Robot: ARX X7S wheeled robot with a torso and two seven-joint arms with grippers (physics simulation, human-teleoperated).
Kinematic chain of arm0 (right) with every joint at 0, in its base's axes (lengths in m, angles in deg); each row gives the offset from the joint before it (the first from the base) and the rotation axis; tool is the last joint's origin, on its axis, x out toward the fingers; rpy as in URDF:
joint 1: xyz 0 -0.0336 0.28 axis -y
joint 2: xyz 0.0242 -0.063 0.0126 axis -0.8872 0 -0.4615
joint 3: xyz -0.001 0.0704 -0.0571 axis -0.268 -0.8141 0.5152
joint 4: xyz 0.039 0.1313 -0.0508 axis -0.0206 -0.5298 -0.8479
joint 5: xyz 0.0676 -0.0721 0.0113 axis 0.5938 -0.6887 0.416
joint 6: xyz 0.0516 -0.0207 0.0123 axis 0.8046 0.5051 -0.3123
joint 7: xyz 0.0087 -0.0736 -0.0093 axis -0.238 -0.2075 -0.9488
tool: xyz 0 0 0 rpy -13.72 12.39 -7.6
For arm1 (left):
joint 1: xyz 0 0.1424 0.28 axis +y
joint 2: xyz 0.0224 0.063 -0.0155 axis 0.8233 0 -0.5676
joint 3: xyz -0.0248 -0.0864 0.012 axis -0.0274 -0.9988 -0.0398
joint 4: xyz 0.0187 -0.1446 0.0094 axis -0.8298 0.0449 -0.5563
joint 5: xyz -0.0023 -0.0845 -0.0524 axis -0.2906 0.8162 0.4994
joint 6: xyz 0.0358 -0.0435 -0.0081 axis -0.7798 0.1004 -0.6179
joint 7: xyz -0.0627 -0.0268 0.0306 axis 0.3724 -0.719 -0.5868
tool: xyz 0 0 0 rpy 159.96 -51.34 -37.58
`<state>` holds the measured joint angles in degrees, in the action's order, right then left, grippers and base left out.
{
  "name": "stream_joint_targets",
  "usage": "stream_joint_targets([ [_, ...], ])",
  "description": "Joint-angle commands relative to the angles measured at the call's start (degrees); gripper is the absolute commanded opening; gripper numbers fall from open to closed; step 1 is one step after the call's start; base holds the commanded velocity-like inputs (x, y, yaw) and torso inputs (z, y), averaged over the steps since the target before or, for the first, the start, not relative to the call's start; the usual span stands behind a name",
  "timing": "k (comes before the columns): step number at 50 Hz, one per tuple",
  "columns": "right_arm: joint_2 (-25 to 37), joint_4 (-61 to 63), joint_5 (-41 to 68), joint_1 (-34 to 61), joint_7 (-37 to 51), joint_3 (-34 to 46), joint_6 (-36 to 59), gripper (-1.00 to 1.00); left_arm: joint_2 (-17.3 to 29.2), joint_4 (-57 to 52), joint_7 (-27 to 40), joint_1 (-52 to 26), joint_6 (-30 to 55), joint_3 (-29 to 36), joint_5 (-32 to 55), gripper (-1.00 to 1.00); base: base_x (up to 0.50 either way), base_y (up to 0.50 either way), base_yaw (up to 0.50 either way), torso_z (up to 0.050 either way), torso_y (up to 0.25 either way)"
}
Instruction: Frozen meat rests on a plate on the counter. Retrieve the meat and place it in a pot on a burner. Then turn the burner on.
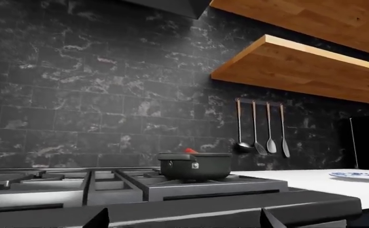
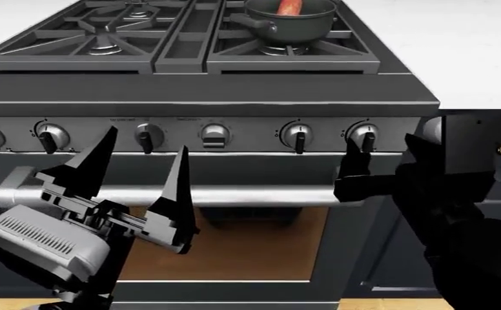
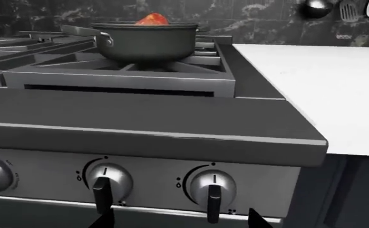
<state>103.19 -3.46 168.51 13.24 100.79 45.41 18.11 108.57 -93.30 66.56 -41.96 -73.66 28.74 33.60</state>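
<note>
The dark grey pot (image 2: 289, 19) stands on the front right burner (image 2: 290, 49) with the reddish meat (image 2: 290, 6) inside it. Over the rim, the meat (image 3: 151, 19) also shows in the pot (image 3: 146, 40), and again as the meat (image 1: 189, 150) in the pot (image 1: 194, 165). The blue-patterned plate (image 1: 362, 175) lies bare on the white counter (image 1: 311, 183). My right gripper (image 3: 179, 219) is open just in front of the rightmost knob (image 3: 213, 187); in the head view this gripper (image 2: 354, 175) sits below that knob (image 2: 366, 134). My left gripper (image 2: 144, 143) hangs open and empty before the oven door.
Several more knobs (image 2: 297, 135) line the stove's front panel above the oven handle (image 2: 233, 194). Black grates (image 2: 95, 32) cover the left burners. Utensils (image 1: 260, 130) hang on the dark tiled wall under wooden shelves (image 1: 298, 66). The counter (image 2: 457, 45) runs off to the stove's right.
</note>
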Motion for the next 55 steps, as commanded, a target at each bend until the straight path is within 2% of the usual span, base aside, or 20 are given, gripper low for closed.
stream_joint_targets([
  [1,-0.38,-2.78,-2.30,1.84,-2.58,1.34,1.02,1.00,-0.01,0.77,-0.09,-0.12,-0.29,0.28,0.27,1.00,0.00,0.00,0.00,0.000,0.000],
  [55,-2.79,-15.99,-11.56,1.19,-15.53,3.71,-3.91,1.00,-0.13,4.15,0.19,-0.96,-1.34,1.56,0.48,1.00,0.00,0.00,0.00,0.000,0.000],
])
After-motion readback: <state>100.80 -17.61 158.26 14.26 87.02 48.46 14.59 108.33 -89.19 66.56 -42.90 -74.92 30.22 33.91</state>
